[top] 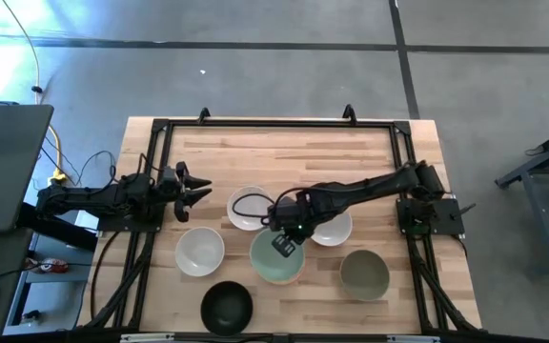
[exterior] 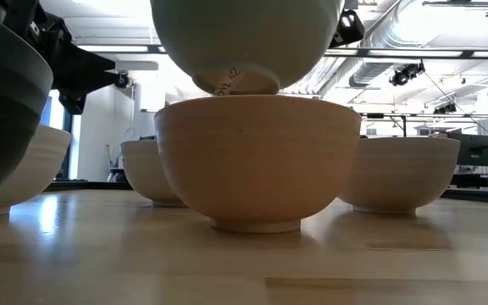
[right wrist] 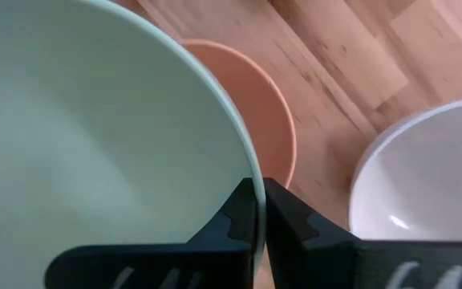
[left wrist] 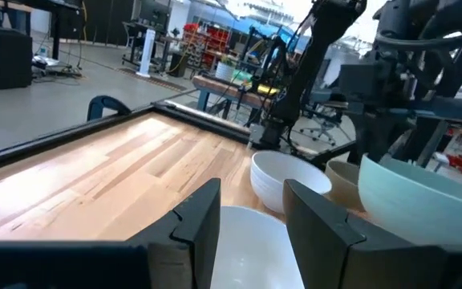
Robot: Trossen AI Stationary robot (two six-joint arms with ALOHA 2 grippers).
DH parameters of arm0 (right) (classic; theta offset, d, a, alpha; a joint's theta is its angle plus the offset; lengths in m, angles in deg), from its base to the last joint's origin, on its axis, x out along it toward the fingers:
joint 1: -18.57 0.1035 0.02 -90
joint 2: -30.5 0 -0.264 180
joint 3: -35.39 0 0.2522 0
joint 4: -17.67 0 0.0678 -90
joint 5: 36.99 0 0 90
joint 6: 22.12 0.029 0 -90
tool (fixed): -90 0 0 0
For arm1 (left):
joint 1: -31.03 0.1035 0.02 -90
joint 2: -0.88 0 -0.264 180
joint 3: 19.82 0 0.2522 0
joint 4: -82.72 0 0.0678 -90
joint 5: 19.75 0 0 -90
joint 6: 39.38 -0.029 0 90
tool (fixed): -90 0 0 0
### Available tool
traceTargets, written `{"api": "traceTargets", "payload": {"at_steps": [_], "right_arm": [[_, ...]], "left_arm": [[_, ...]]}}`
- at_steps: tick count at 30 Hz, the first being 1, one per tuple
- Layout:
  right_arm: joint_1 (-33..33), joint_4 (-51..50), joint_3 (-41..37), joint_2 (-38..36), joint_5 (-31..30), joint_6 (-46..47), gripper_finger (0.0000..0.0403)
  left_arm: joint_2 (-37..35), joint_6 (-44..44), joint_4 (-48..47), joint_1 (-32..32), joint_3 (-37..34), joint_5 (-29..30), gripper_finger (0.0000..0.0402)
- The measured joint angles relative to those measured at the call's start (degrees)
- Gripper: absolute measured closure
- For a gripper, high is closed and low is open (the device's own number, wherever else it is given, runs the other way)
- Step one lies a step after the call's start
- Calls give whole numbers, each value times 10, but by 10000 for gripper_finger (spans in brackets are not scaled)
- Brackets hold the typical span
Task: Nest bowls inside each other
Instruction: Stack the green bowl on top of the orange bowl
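Observation:
My right gripper (top: 287,232) is shut on the mint green bowl (top: 276,257), held over the peach-orange bowl (exterior: 257,161). In the high view the peach bowl is hidden under it. Three white bowls (top: 248,208) (top: 200,251) (top: 332,229), the olive-grey bowl (top: 364,273) and the black bowl (top: 227,307) stand on their feet on the table. My left gripper (top: 198,188) waits open near the table's left side, next to a white bowl (left wrist: 247,241). My right gripper pinches the mint green bowl's rim (right wrist: 251,172), one finger (right wrist: 235,221) inside the bowl and one finger (right wrist: 295,225) outside. The bowl is lifted clear and upright, its foot (exterior: 242,83) just over the peach-orange bowl's rim (exterior: 257,103).
A black frame (top: 160,129) runs round the wooden table top. Bare wood lies along the far part of the table (top: 284,152). The standing bowls crowd the near half, around the held one.

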Motion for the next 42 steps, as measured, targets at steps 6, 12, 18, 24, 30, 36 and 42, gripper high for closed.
{"api": "traceTargets", "payload": {"at_steps": [6,12,18,24,30,36,42], "right_arm": [[4,-15,0,14,-14,26,403],[7,-19,0,40,-15,30,403],[7,-16,0,53,-17,35,403],[7,-26,0,57,-31,39,403],[11,-26,-6,64,-44,41,403],[21,19,-46,66,-28,61,403],[26,48,-61,65,-25,75,403]], "left_arm": [[2,0,-9,0,0,1,274],[3,0,-10,0,0,0,274],[3,0,-10,0,0,0,274],[3,0,-10,0,0,0,274],[3,0,-10,0,0,0,274],[3,0,-10,0,0,-4,274],[3,0,-10,0,0,-4,274]]}}
